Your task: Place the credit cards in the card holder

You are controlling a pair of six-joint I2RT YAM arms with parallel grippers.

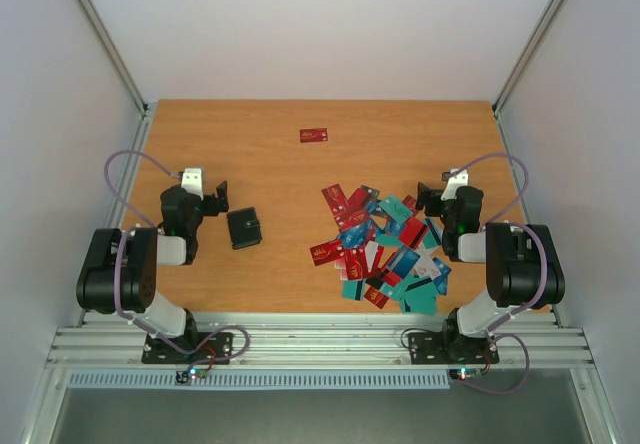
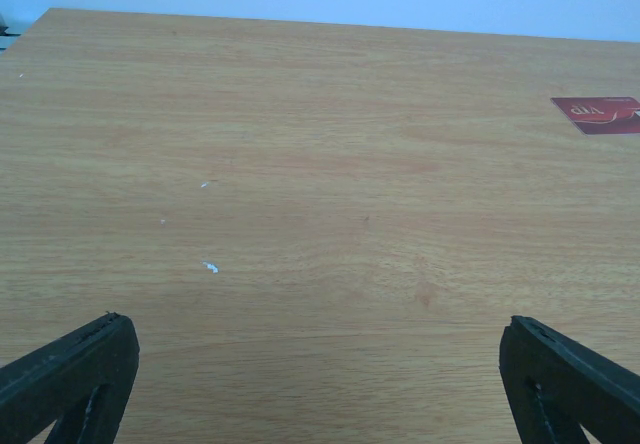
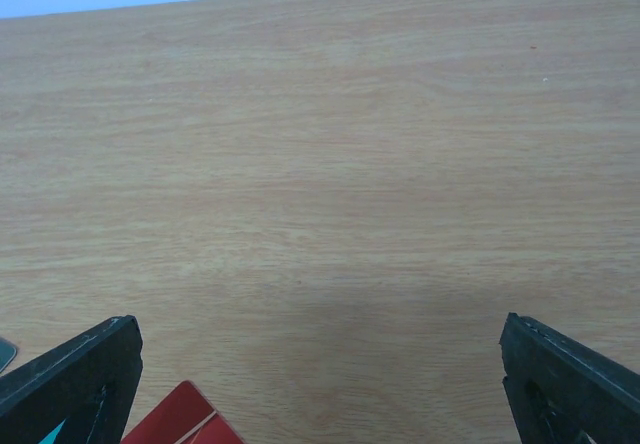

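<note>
holding both grippers spread wide w/ nothing in either. my left gripper hangs over the left half of the table, at abt mid-depth; in the left wrist view its jaws sit out at the bottom corners w/ only bare wood btwn them. the card holder lies flat on the wood just beside that gripper, on its right & a bit nearer the near edge; black, roughly square, looks folded shut, though i can't tell for sure from above. it's apart from the credit cards, which are heaped in a loose overlapping pile of red, teal, blue & white on the right half of the table, running from abt mid-depth down toward the near edge. my right gripper is at the far right side of that pile, jaws just as wide; the right wrist view shows one red card poking in at the bottom btwn them, plus a teal sliver at the left edge, the rest bare wood. a lone red card lies well apart from the pile, near the far edge, abt mid-width, & shows at the right edge of the left wrist view too. no card is in the holder yet.
</note>
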